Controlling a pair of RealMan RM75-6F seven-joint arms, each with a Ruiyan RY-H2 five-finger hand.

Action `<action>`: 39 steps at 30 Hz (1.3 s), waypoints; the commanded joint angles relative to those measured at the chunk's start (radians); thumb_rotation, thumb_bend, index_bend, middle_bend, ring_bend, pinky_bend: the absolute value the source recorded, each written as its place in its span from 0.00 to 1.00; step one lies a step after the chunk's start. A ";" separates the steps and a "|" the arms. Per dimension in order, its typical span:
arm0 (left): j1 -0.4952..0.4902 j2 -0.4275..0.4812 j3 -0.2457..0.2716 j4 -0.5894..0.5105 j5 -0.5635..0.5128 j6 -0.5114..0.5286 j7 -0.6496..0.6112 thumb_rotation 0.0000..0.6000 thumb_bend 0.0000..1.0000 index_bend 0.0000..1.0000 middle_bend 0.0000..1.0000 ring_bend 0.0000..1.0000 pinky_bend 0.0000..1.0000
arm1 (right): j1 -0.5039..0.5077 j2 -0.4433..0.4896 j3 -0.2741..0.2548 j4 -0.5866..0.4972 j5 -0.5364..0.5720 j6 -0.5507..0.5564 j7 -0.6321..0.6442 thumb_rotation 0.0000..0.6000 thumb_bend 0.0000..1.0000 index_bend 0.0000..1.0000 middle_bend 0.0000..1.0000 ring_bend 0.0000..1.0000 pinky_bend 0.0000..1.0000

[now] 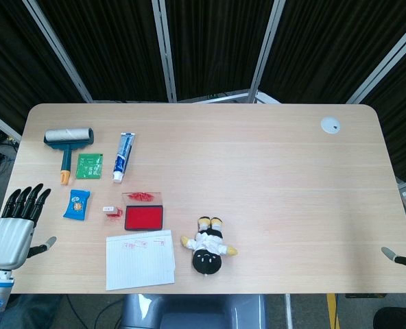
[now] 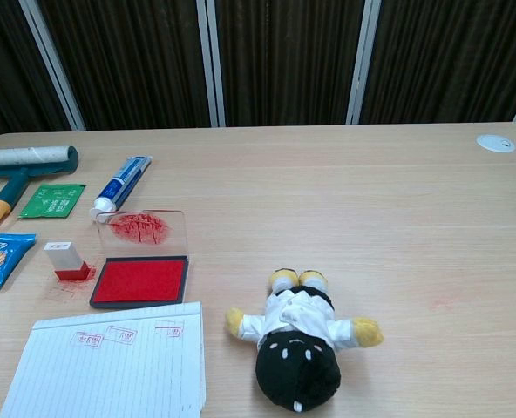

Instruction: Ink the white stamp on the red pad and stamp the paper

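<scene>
Paper [image 2: 110,366] lies nearest, below the pad [image 2: 140,280]. Beside the pad stands the stamp [image 2: 64,259]: small, light, rigid, best pinched by its white sides. Left hand [image 1: 16,229] is spread and empty; right hand [image 1: 405,255]: open and empty.

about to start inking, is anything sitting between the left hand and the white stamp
Yes. The blue snack packet lies between the left hand and the white stamp, just left of the stamp. The red pad is right beside the stamp, with nothing between them.
</scene>
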 commanded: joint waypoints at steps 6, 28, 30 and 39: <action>-0.012 -0.002 0.003 0.009 -0.020 -0.040 0.000 1.00 0.00 0.00 0.00 0.13 0.20 | 0.001 0.001 -0.002 -0.003 0.004 -0.009 -0.001 1.00 0.00 0.00 0.00 0.00 0.00; -0.298 -0.300 -0.106 0.317 -0.250 -0.476 -0.047 1.00 0.23 0.27 0.30 0.80 0.85 | 0.026 -0.018 0.012 0.019 0.074 -0.066 -0.048 1.00 0.00 0.00 0.00 0.00 0.00; -0.308 -0.317 -0.104 0.337 -0.261 -0.488 -0.037 1.00 0.24 0.29 0.34 0.80 0.84 | 0.026 -0.019 0.013 0.021 0.079 -0.068 -0.050 1.00 0.00 0.00 0.00 0.00 0.00; -0.329 -0.375 -0.101 0.405 -0.302 -0.500 -0.007 1.00 0.26 0.32 0.37 0.80 0.84 | 0.028 -0.022 0.014 0.030 0.091 -0.077 -0.054 1.00 0.00 0.00 0.00 0.00 0.00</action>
